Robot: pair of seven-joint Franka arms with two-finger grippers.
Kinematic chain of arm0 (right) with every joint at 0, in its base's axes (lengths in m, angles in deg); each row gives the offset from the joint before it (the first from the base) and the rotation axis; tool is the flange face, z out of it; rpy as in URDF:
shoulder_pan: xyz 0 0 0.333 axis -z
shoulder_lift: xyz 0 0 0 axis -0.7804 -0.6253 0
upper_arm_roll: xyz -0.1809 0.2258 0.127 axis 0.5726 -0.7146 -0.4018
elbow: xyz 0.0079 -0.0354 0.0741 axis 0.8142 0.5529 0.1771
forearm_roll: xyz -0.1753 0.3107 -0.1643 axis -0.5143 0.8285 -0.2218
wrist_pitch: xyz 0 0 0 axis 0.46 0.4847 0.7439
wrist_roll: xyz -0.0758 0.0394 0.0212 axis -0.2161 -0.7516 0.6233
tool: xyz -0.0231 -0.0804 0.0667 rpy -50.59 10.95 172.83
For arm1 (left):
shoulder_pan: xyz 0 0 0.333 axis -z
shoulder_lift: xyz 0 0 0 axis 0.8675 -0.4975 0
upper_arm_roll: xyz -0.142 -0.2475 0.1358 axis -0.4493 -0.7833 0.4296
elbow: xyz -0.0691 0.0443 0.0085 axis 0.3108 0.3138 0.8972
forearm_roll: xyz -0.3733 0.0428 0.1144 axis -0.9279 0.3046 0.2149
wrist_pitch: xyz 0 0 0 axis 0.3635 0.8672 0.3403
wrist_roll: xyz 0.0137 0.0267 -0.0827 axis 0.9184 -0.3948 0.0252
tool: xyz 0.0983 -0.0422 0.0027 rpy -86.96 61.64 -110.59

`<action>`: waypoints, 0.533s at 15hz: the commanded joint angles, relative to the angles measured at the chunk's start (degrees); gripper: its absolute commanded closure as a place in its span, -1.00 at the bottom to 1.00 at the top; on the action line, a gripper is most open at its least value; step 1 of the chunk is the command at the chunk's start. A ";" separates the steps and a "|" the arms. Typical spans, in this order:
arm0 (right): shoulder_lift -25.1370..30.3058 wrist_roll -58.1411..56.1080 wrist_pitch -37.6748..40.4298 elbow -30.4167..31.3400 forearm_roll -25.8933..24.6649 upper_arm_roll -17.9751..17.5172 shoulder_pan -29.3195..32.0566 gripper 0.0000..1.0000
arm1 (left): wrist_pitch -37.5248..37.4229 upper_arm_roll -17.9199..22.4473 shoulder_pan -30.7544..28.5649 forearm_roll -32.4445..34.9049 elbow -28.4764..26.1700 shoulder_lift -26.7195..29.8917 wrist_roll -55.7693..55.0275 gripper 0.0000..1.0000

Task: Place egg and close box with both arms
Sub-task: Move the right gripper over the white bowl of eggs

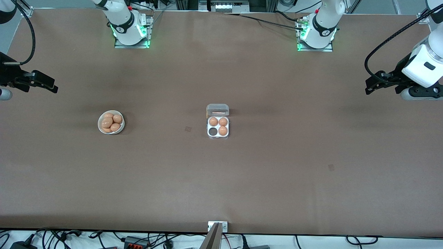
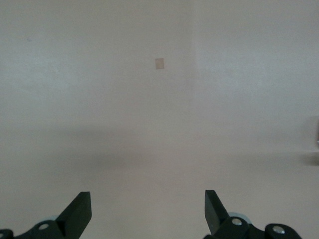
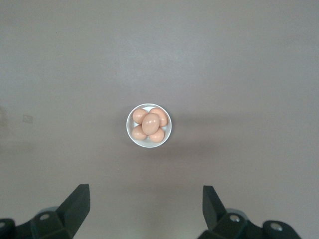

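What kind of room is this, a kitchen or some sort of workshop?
Most likely a robotics lab, not a kitchen. Four white robot arms are set around a long brown table, cables trail along its edges, and the only food is a test setup: a bowl of eggs and a small egg box.

Table [image 1: 277, 180]: covered in a matt brown sheet, smooth, with faint seams and a few small darker patches. Box [image 1: 218, 131]: whitish plastic tray, slightly glossy; its lid [image 1: 217, 110] is clear plastic catching a glare. Eggs in the box [image 1: 213, 121]: brown shells, smooth, soft sheen. Bowl [image 1: 101, 126]: white, glossy, looks like ceramic or hard plastic. Eggs in the bowl [image 3: 150, 123]: same smooth brown shells. Arms [image 1: 124, 20]: glossy white plastic casings, black bands.
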 commanded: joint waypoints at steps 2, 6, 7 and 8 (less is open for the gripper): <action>2.15 0.64 0.02 1.97 -0.94 -0.44 0.11 -1.00 | -1.08 -0.50 -0.30 1.73 1.04 -0.28 -1.00 -1.00; 1.45 0.64 -0.77 1.88 -0.94 -0.53 0.03 -1.00 | -1.70 -0.67 -0.22 1.73 1.04 -0.19 -1.00 -1.00; 0.06 0.64 -0.86 1.97 -0.94 -0.53 -0.06 -1.00 | -1.70 -0.76 -0.22 1.73 1.04 -0.19 -1.00 -1.00; -1.79 0.64 -1.30 1.97 -0.94 -0.62 -0.15 -1.00 | -1.79 -0.76 -0.22 1.73 1.04 -0.19 -1.00 -1.00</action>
